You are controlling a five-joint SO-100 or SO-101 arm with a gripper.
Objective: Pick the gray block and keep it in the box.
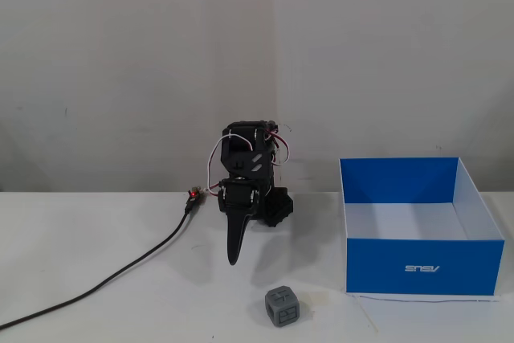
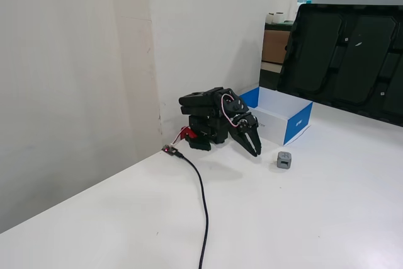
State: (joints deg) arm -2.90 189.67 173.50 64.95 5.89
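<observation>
Arm sits folded low against the wall at the back of the white table (image 1: 96, 263), black body bunched up, red and white wires looping over the top. Gripper (image 1: 234, 256) points down toward the table surface; in a fixed view (image 2: 255, 149) the fingers come to one dark point, so the jaws look together, nothing between them.

Gray block (image 1: 282, 307) rests on the table in front of the arm, apart from the gripper tip and untouched. In a fixed view (image 2: 284, 159) it lies just beyond the fingertips, between arm and near table edge.

Box (image 1: 422, 267) stands to the right of the arm in that view, blue walls, white inside, white logo on the near wall. Inside looks bare. Block is outside it, near its front left corner.

Black cable (image 1: 120, 275) runs from the arm base across the table to the left.
</observation>
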